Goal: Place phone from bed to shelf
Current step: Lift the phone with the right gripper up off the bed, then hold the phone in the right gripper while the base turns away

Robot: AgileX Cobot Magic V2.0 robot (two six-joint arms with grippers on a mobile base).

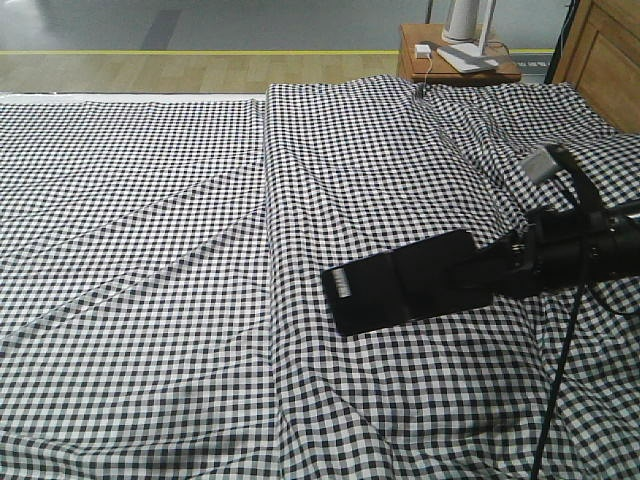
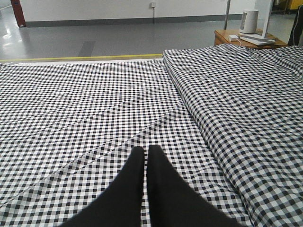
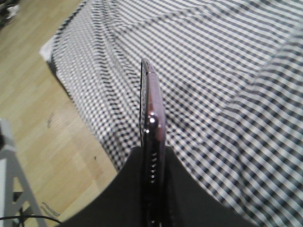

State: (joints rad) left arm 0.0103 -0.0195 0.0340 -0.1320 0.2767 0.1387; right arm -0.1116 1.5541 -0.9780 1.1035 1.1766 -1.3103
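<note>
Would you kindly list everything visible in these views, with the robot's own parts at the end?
bed: one, black-and-white check cloth, fills most of every view
phone: one, glossy black with a white sticker, over the bed's right side, gripped at one end
bedside table: one, reddish-brown, beyond the bed's far right corner
white items: a few, white, on the bedside table; too small to identify
wooden panel: one, light wood, far right edge
floor: wood-look strip, then grey past a yellow line
left tool: one, black, shut and empty, above the bed
right tool: one, black, shut on the phone
</note>
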